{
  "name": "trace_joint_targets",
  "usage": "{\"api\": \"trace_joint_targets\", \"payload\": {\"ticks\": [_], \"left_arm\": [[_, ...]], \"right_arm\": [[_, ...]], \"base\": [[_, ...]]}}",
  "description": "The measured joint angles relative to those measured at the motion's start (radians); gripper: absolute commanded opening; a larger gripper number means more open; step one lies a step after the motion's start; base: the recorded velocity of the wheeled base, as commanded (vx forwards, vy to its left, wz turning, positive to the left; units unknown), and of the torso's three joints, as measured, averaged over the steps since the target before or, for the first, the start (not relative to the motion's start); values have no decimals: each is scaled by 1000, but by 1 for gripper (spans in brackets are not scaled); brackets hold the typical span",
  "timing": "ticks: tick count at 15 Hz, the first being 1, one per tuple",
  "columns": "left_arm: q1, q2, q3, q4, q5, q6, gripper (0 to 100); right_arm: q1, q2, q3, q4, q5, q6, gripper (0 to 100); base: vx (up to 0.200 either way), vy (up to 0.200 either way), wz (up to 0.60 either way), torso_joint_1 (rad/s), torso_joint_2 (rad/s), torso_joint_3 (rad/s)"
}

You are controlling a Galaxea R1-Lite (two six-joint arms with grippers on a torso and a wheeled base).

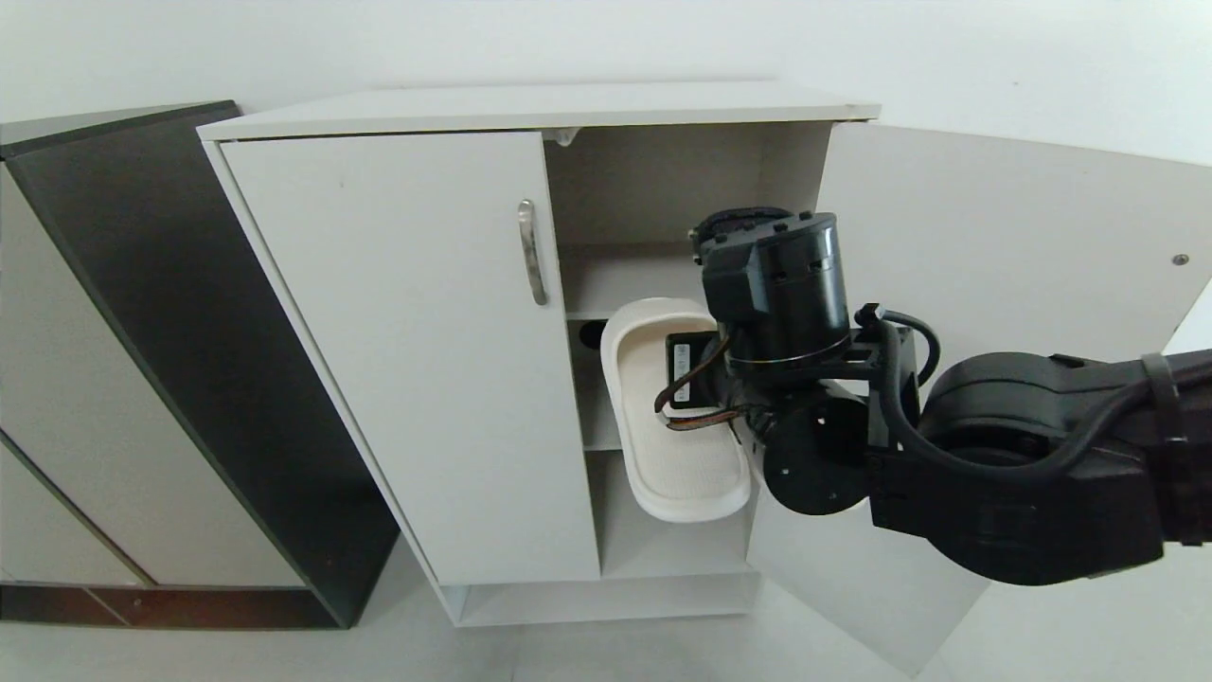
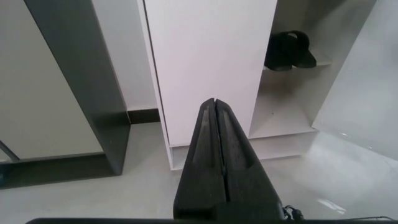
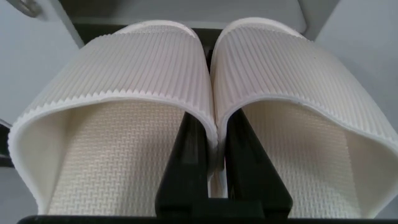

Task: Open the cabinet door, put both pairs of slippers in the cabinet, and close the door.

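Where the white slippers are: the white slippers (image 1: 677,455) hang in the right gripper (image 3: 216,162), stood roughly on end just in front of the cabinet's open right half, about level with its middle shelves. They are not yet resting on any shelf.
How they sit together: side by side, their inner walls touching.
Right jaws: closed on those two inner walls and pinching them together, with one finger inside each slipper under its strap.
Black slippers: the black slippers (image 2: 289,50) sit side by side on a shelf (image 2: 320,64) inside the right half, right at its near edge.
Cabinet: the cabinet (image 1: 530,109) has its right door (image 1: 994,237) swung wide to the right. Its left door (image 1: 407,360) is shut, and the handle (image 1: 532,251) is untouched.
Left gripper: the left gripper (image 2: 214,102) hangs low on the near side of the shut left door, above the floor (image 2: 143,180). Its jaws are pressed fully together with nothing between them.
Beside it: a dark panel (image 1: 189,332) leans at the cabinet's left.
Done, by the look of it: the door is open and one pair is stowed.
Left to do: carry the white pair in over a free shelf, set it down, let go, draw the arm out and swing the right door shut. That puts the task a little past halfway.
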Motion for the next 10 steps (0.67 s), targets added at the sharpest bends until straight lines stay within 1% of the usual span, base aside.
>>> {"api": "trace_joint_targets", "payload": {"ticks": [4,10], "left_arm": [[0,0,0,0,0,1,0],[0,0,0,0,0,1,0]], "right_arm": [[2,22,-23,1,-1,1,0],[0,29,-21,4,-1,1,0]], "base": [[0,0,0,0,0,0],[200,0,0,4,3,4]]}}
